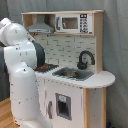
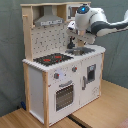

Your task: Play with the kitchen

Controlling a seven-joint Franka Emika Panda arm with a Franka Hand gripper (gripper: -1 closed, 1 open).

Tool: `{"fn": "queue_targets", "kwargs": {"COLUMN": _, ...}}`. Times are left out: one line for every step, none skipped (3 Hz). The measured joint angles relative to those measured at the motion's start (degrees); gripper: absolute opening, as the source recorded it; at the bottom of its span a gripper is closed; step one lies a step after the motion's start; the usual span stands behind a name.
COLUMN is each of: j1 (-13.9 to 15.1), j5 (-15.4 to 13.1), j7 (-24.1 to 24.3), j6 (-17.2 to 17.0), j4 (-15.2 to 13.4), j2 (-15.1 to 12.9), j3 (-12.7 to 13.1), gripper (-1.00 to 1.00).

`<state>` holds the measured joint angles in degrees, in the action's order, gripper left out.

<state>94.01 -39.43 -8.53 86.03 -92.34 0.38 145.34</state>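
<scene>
In the first exterior view the white arm (image 1: 22, 75) stands nearest and fills the first exterior view's left, its bulky joints hiding the kitchen's (image 1: 75, 95) hob end; only a red sliver of the hob (image 1: 46, 67) shows past it. Behind the arm that view gives the grey sink (image 1: 74, 74), the curved black faucet (image 1: 85, 59), the rounded end of the counter (image 1: 102, 79), and above, the microwave (image 1: 74, 23) beside the hood (image 1: 40, 27). The tool is not visible there.

The second exterior view looks at the kitchen from its other corner. Nearest is the oven door (image 2: 64, 96) with knobs above it, then the full red-ringed hob (image 2: 52, 59), then the sink (image 2: 80, 50), with the tile-patterned back (image 2: 50, 37) and hood (image 2: 50, 21) behind. The kitchen stands upright on a wooden floor (image 2: 100, 112), its long axis running along the counter from hob to sink, its front turned toward both cameras at an angle.

Farthest, the arm (image 2: 100, 22) reaches in from the second exterior view's right, high over the counter, wrist bent downward. The tool (image 2: 73, 44) hangs above the sink area; whether its fingers are spread or together cannot be told.
</scene>
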Motion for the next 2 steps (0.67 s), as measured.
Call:
{"fn": "queue_targets", "kwargs": {"j1": 0.0, "j5": -5.7, "j7": 0.5, "j6": -0.6, "j4": 0.0, "j2": 1.5, "j3": 3.5, "gripper": 1.0}}
{"fn": "queue_targets", "kwargs": {"j1": -0.2, "j5": -10.4, "j7": 0.5, "j6": -0.6, "j4": 0.4, "j2": 3.9, "j3": 5.8, "gripper": 1.0}}
